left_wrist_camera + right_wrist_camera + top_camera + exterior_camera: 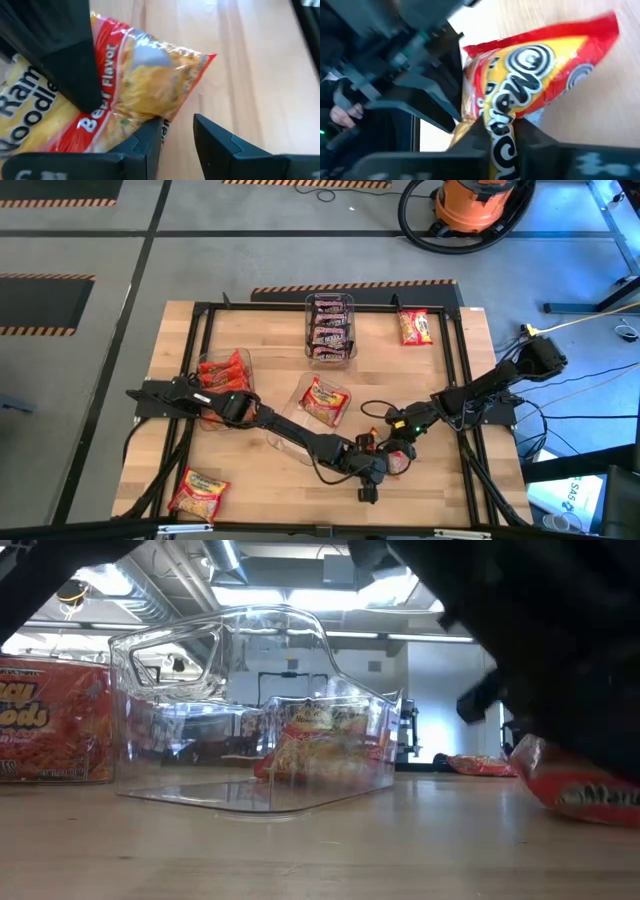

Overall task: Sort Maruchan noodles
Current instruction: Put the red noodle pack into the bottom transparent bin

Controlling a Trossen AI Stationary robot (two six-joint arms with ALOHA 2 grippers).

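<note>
- Two grippers met at one red-and-yellow packet (pixel 398 461) near the table's front edge, right of centre in the high view; the left gripper (pixel 372 470) lay just to the packet's left, the right gripper (pixel 400 452) directly over it.
- Right gripper (pixel 502 131): its fingers were closed on one end of the packet (pixel 535 80), the wrapper pinched between them. From the fingertips the packet's long axis ran ahead and off to the right, across the wooden table (pixel 600 120).
- Left gripper (pixel 177 127): its fingers (pixel 150 140) stood partly open with only bare wood in the gap. The packet (pixel 135 80) lay just beside one finger, ahead and to one side, apparently not gripped; whether it touched that finger could not be told.
- Low view: the packet (pixel 575 785) rested on the table or barely clear of it, beneath the dark arms.
- Judgement: the right arm was the nearer and already had the hold, so the carry toward the clear bin (pixel 312 412) holding a like packet (pixel 324 400) would fall to it; that bin lay to the left and farther back.
- Other packets: orange-red ones (pixel 224 372) in the left bin, dark ones (pixel 330 330) in the rear bin, loose ones at the rear right (pixel 415 327) and front left (pixel 198 493).
</note>
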